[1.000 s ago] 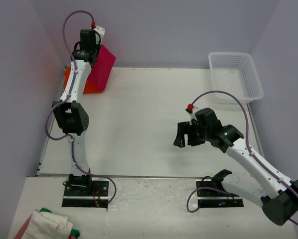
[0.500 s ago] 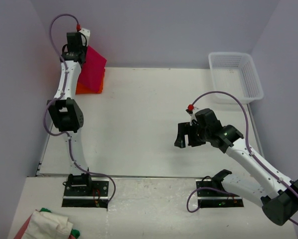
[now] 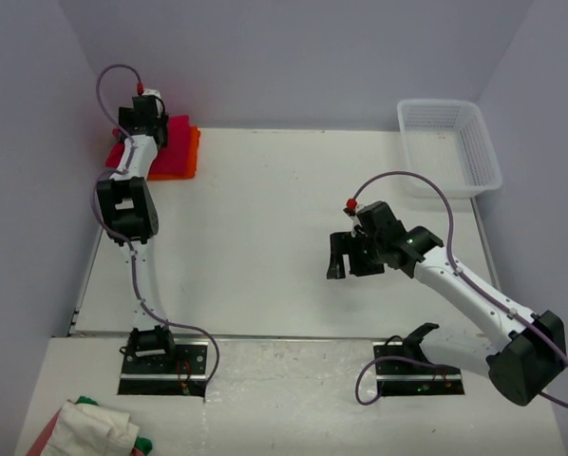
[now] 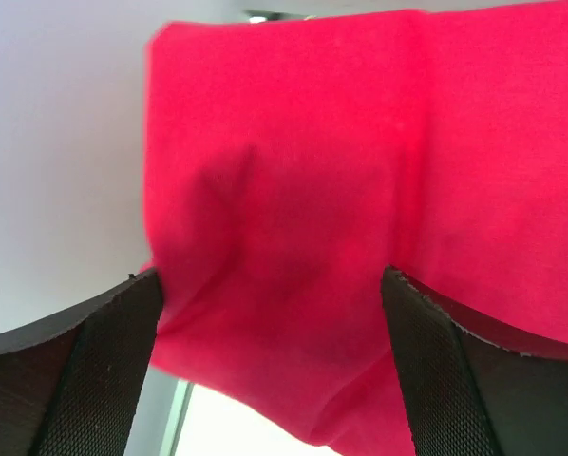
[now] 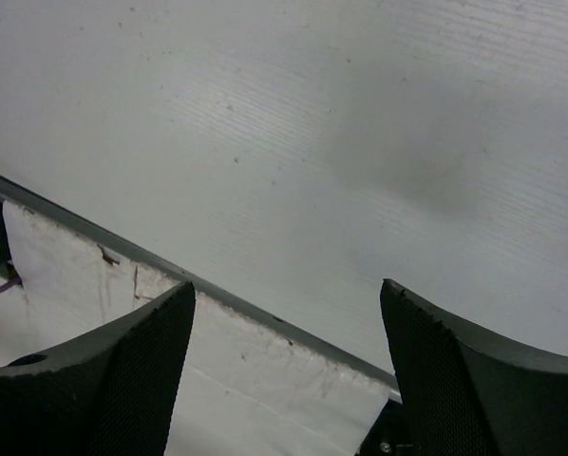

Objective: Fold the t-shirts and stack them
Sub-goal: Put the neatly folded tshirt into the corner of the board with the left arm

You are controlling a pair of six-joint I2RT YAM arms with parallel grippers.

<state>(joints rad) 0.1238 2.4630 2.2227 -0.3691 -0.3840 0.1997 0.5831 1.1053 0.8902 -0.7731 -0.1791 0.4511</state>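
Overhead view of a white table with two robot arms mounted at its near edge. The left arm reaches to the far left corner, where the left gripper points down with its fingers spread wide and nothing clamped between them. Directly beneath it lies the red t-shirt, folded into a flat rectangle. In the wrist view the red cloth fills the space past the fingertips, with a soft crease in the middle. The orange t-shirt lies under the red one, showing only as a thin strip along the edge to the gripper's right (so the two form a stack). The stack likely sits in the corner to leave the middle of the table free for folding.

The right gripper hangs above bare table, well away from the shirts and far to the right of the left gripper. Its fingers are also wide apart and hold nothing, apparently parked out of the way. A white mesh basket stands beyond it, at the far right corner. Both shirts look folded and stacked, so the task seems nearly done.
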